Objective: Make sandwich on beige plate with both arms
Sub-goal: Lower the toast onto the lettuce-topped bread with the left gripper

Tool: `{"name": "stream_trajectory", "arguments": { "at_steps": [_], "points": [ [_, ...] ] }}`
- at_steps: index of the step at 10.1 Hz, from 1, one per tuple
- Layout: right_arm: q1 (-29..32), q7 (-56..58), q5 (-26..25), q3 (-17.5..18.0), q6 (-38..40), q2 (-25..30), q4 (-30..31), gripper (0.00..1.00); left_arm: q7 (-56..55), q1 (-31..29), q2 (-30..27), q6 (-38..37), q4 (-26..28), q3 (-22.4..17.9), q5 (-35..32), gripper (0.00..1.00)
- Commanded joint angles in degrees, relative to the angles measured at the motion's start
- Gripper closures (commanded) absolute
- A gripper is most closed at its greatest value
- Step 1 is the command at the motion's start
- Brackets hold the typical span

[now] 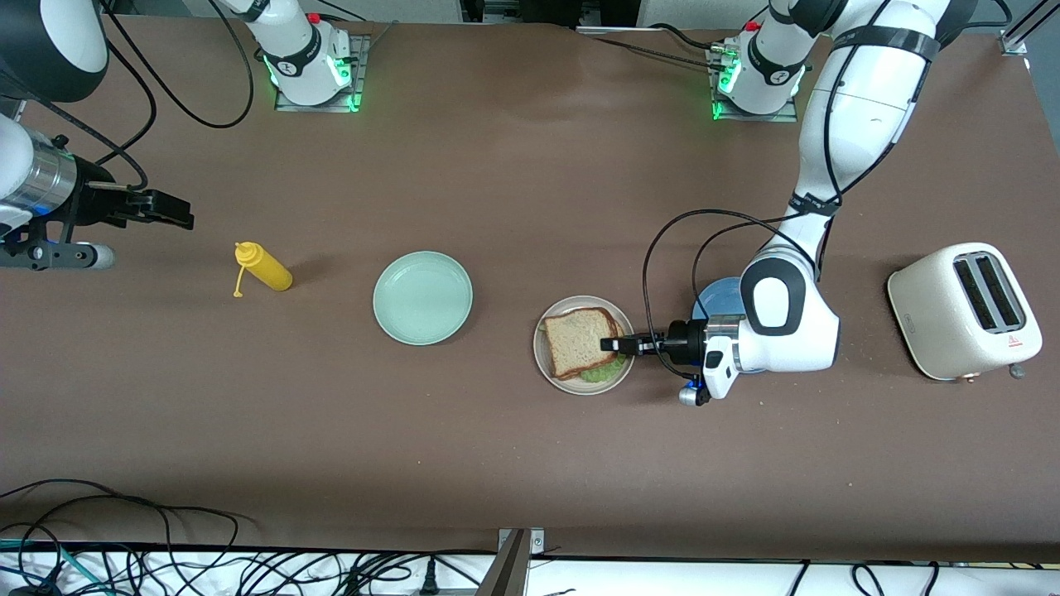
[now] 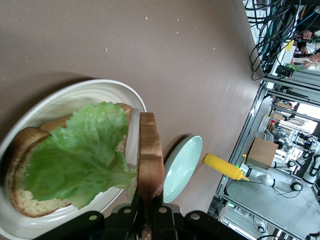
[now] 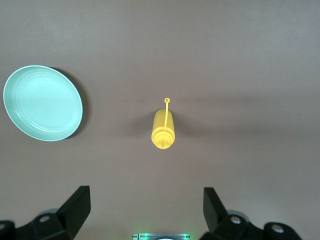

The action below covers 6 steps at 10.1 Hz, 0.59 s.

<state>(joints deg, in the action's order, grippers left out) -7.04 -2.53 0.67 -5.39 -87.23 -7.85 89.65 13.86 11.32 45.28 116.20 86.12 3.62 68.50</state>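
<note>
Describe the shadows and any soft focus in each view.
Front view: even light, with a soft shadow beside the yellow plastic squeeze bottle. Left wrist view: the left gripper and the near end of its tan bread slice are blurred; the crinkly green lettuce leaf is sharp. Right wrist view: the round mint-green plate casts a dark crescent.

Even, bright overhead light falls on the brown counter (image 1: 513, 165); shadows are soft and short. The mustard bottle (image 3: 162, 129) looks sharp; the left wrist view blurs close up.
</note>
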Motion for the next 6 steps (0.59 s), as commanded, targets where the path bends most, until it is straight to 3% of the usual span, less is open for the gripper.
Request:
{"name": "stream_trajectory", "arguments": {
  "at_steps": [1, 2, 6],
  "points": [
    [0.45, -0.81, -0.41, 0.64, -0.4, 0.73, 0.71, 0.0, 2.75, -0.42, -1.07, 0.52, 1.77, -0.19, -2.74, 0.05],
    [0.45, -0.81, -0.41, 0.64, -0.39, 0.73, 0.71, 0.0, 2.75, -0.42, -0.98, 0.52, 1.77, -0.28, -3.54, 0.0],
    [0.45, -0.81, -0.41, 0.64, -0.39, 0.82, 0.71, 0.0, 2.49, -0.51, -0.98, 0.6, 1.43, -0.72, -10.73, 0.0]
  ]
}}
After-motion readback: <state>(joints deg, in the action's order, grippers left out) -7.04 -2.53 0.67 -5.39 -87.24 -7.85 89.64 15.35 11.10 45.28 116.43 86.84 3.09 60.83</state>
